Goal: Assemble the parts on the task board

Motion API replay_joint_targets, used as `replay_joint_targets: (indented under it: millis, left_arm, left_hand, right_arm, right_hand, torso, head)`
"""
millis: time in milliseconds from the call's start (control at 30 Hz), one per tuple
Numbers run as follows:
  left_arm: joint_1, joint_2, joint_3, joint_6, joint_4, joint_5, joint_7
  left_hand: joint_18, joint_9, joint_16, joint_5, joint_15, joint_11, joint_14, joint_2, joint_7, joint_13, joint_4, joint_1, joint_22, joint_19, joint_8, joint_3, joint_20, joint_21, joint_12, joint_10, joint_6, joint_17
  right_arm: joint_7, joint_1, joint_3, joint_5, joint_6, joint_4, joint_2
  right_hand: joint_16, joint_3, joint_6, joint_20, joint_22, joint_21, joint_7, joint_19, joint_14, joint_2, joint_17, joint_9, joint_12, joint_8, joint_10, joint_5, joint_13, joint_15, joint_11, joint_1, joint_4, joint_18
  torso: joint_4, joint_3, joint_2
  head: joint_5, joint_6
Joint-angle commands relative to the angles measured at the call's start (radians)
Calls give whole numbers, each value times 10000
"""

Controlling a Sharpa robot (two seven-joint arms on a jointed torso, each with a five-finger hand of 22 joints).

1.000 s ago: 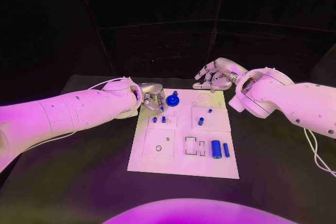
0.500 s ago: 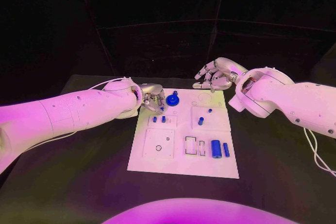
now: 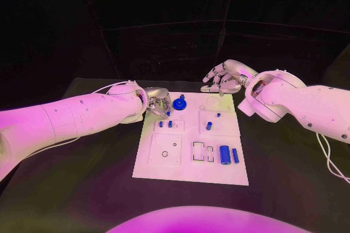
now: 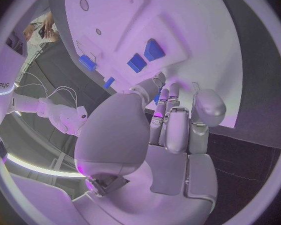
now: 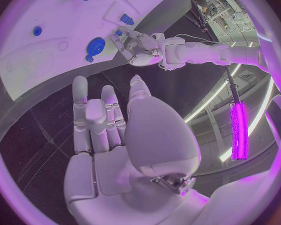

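Hardly anything has shifted since a second ago: both arms sit where they were, and the left hand [image 3: 159,103] has only drawn in a touch at the far left corner of the task board [image 3: 182,170]. Its fingers are curled downward over the board edge, just beside the blue gear [image 3: 180,104]; whether they pinch a small piece I cannot tell, since they hide their own tips. The right hand [image 3: 224,77] hovers beyond the far edge of the board with fingers apart and nothing in it.

Out from the left hand, two short blue pegs [image 3: 165,124] stand in a small raised block, another blue peg [image 3: 209,126] stands in the right-hand block, and two blue cylinders [image 3: 229,155] lie side by side near the board's right edge.

My worry is the gear. With the fingers so close, a sideways nudge could knock it off its seat, or tip the pegs just nearer. A press at the corner might also skid the board itself.
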Motion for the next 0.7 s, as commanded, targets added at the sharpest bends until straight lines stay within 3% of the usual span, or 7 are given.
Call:
replay_joint_targets:
  millis: [33, 400, 533, 633, 700]
  left_arm:
    - [16, -3, 5, -108, -2, 17, -69]
    - [16, -274, 7, -141, -27, 67, -172]
    - [18, -467, 8, -232, -108, 422, -163]
    - [19, -625, 8, -577, -106, 704, 36]
    - [21, -736, 8, -960, -83, 1190, 337]
  left_hand:
    - [-62, -98, -39, 21, 94, -18, 58, -91, 0, -9, 61, -128, -8, 1, -195, 19, 80, -53, -111, -158, -357, -30]
    - [-32, -195, -40, 26, 104, 4, 51, -164, -11, -3, 85, -205, -82, -34, -216, -52, 104, -162, -222, -335, -666, -70]
    - [-34, -197, -35, 27, 106, 5, 54, -153, -7, -1, 78, -188, -74, -30, -202, -46, 107, -155, -229, -349, -661, -61]
    - [-35, -185, -20, 27, 101, -6, 65, -99, -6, 20, 70, -148, -55, -18, -138, -15, 109, -138, -198, -287, -571, -38]
    - [-27, -145, -13, 30, 86, -29, 72, -39, -13, 50, 64, -111, -65, -18, -18, 30, 104, -156, -125, -141, -360, -36]
  right_arm:
    - [-18, 18, 6, -46, -78, -7, -7]
    - [-228, 18, 5, -141, 37, -211, -51]
    - [-329, 16, 5, -417, 286, -451, -64]
    - [-347, 12, 4, -823, 510, -648, -76]
    - [-351, 6, 3, -1127, 687, -735, -87]
  right_hand:
    - [-51, -80, -56, -19, -17, -35, -14, 51, -54, 83, -65, -11, 0, 49, -21, 72, -31, -62, -39, 35, -4, 58]
    - [-230, -136, -47, -50, -42, -68, -43, 101, -81, 210, -301, -15, -257, 125, -48, 113, -309, -98, -72, 206, -20, 62]
    - [-376, -99, 202, -137, -82, -110, -128, 228, 32, 456, -423, -23, -1184, 214, -1, 128, -1027, -169, -150, 708, -105, 80]
    - [-533, 23, 467, -200, -111, -129, -168, 348, 123, 535, -566, -49, -1980, 145, 95, 5, -1580, -260, -221, 1213, -277, 71]
    - [-629, 94, 722, -278, -129, -117, -198, 526, 304, 566, -599, -113, -2847, -117, 440, -133, -2203, -260, -170, 1460, -284, 57]
  torso:
    - [-1, 0, -4]
    - [9, -4, -3]
    - [23, 1, -18]
    - [17, -4, -17]
    - [2, -10, -12]
  head:
    - [-5, -10]
    - [-24, 23]
    - [-35, 44]
    - [-44, 62]
    - [-49, 82]
